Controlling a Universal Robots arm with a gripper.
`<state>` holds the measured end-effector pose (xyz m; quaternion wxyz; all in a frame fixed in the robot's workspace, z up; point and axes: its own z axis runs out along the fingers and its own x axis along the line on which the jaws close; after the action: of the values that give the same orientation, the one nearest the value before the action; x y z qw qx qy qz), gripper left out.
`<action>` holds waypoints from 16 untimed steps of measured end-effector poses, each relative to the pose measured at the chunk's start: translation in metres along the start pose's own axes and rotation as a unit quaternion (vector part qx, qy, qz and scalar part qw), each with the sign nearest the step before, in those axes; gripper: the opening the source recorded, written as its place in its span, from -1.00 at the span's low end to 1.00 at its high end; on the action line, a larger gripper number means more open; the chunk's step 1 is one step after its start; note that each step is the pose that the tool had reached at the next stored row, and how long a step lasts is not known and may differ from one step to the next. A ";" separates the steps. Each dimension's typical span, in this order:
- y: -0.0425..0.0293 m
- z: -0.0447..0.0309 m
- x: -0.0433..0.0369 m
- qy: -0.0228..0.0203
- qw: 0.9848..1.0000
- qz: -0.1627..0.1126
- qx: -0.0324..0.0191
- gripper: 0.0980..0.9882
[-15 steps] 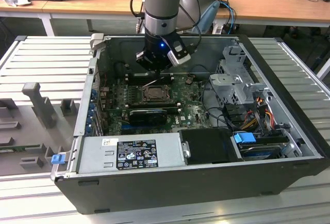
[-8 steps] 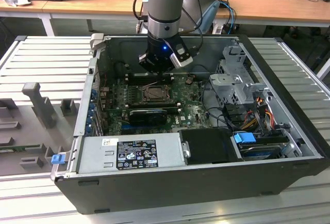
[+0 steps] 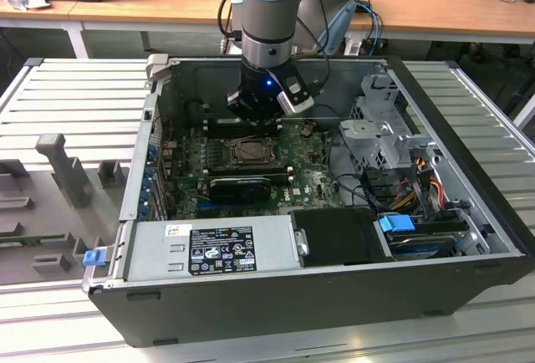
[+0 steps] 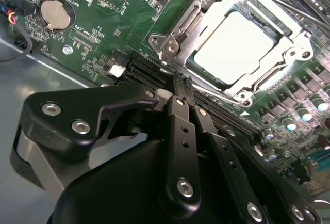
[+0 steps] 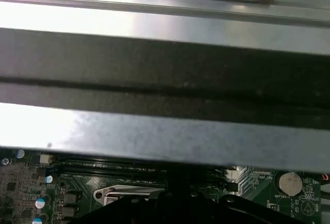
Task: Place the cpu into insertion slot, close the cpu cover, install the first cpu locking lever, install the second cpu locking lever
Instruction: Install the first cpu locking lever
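Cpu [image 4: 238,43] seated in the insertion slot [image 4: 178,38] under the cpu cover [image 4: 289,53], likely light, rigid, fragile, best handled by edges; hand [image 4: 178,82] pressed together, empty, just beside

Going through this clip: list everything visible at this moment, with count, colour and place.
cpu: one, pale silvery, seated in the insertion slot.
insertion slot: one, dark frame, mid motherboard.
cpu cover: one, silvery frame, down around the cpu.
motherboard: one, green, on the case floor.
power supply: one, grey, labelled, at the case's near wall.
computer case: one, dark grey, open, on a ribbed metal table.
gripper: one, black, fingers together, beside the socket.
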<state>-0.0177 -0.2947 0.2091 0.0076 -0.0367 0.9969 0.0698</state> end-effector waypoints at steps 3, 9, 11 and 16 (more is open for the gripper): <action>-0.0006 0.0038 -0.0002 0.000 1.000 0.000 0.002 -0.98; -0.0009 0.0060 -0.0001 0.001 1.000 0.000 0.007 -0.98; -0.0009 0.0069 -0.0001 0.001 1.000 0.000 0.009 -0.98; -0.0012 0.0080 0.0000 0.001 1.000 0.000 0.010 -0.98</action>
<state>-0.0175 -0.2948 0.2010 0.0071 -0.0368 0.9975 0.0599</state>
